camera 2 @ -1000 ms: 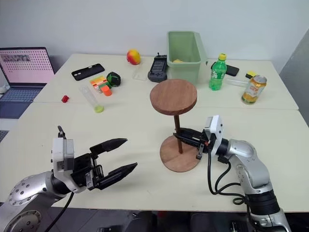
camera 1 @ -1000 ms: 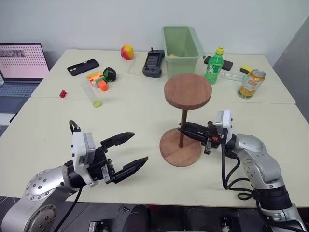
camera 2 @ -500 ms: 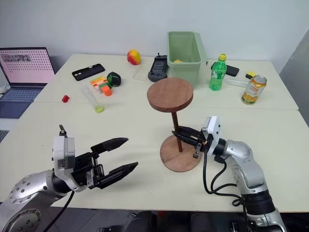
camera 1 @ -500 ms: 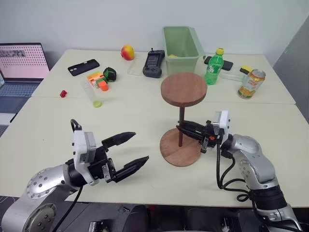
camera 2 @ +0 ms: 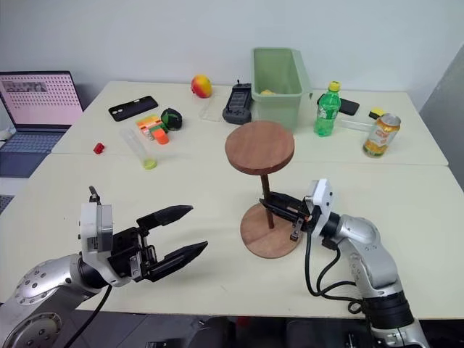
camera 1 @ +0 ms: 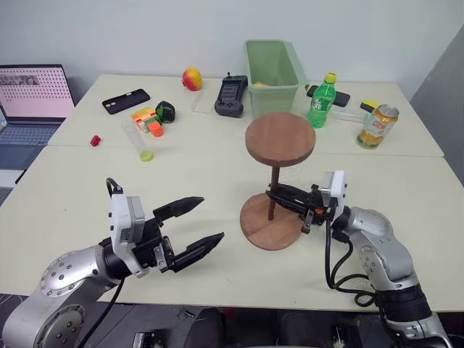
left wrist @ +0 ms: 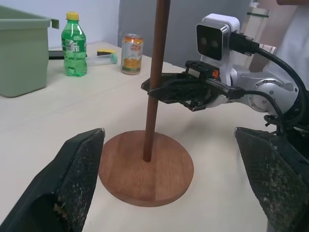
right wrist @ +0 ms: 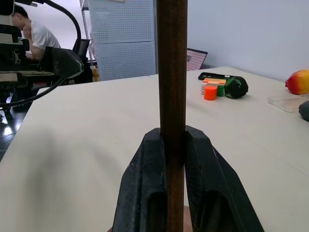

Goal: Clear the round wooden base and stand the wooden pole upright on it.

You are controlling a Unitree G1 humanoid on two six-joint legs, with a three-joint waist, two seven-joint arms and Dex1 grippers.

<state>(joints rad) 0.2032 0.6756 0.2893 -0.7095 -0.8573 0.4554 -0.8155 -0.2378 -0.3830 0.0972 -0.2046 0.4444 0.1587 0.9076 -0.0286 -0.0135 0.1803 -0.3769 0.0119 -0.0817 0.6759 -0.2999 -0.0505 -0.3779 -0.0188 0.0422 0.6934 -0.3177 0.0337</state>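
Observation:
The round wooden base [camera 1: 255, 230] lies flat on the near table, with nothing on it but the pole. The wooden pole [camera 1: 275, 177] stands upright with its lower end at the base's centre [left wrist: 146, 158] and its fixed disc [camera 1: 280, 138] on top. My right gripper [camera 1: 271, 193] reaches in level from the right and is shut on the rod a little above the base; its fingers [right wrist: 148, 188] clamp the rod [right wrist: 172, 72]. My left gripper [camera 1: 211, 219] hovers open to the left of the base, holding nothing, with its fingers [left wrist: 72, 183] spread wide.
On the far table are a green bin [camera 1: 274, 67], a green bottle [camera 1: 320, 100], a can [camera 1: 377, 125], a black handset [camera 1: 230, 95], a phone [camera 1: 125, 100] and a clear tube [camera 1: 136, 139]; a laptop [camera 1: 32, 94] is beside it, off its left edge. A person [right wrist: 29, 34] sits beyond the table.
The pole's top disc swayed slightly left and came back. Both grippers stayed where they were, and the right kept its hold on the rod.

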